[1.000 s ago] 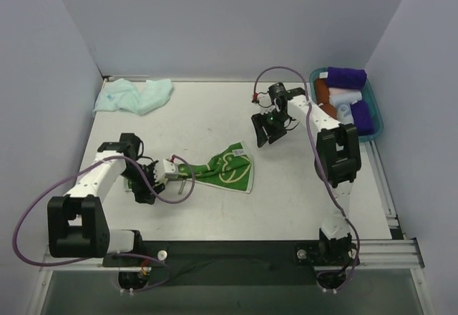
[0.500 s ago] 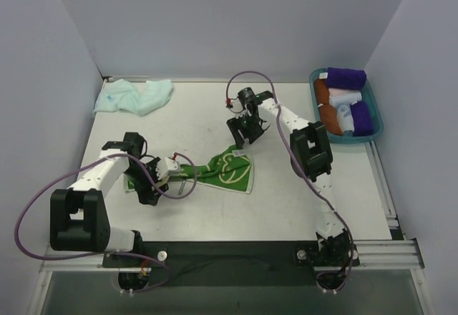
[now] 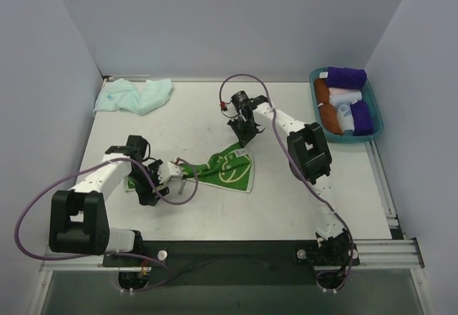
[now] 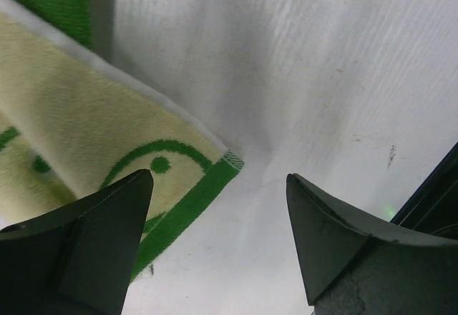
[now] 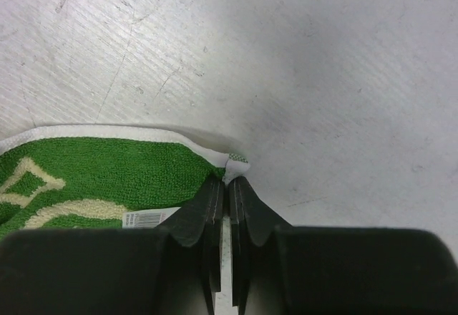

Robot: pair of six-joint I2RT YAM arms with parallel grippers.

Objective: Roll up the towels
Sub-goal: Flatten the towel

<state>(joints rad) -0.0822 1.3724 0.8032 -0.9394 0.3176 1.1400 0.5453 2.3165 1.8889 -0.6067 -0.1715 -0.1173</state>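
The right gripper (image 5: 229,183) is pinched almost closed on the far corner of the pale yellow and green patterned terry towel (image 5: 107,163). The left gripper (image 4: 218,179) hangs spread wide over that towel's left corner. The crumpled mint-aqua cloth towel (image 3: 134,96) lies well apart, far-left of it.

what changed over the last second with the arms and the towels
The right gripper swung left, away from the tub, to the far corner of the green patterned towel. Its fingers now look closed on that corner. The left gripper barely shifted and is open over the same towel's near end. That towel and the mint towel lie where they did.
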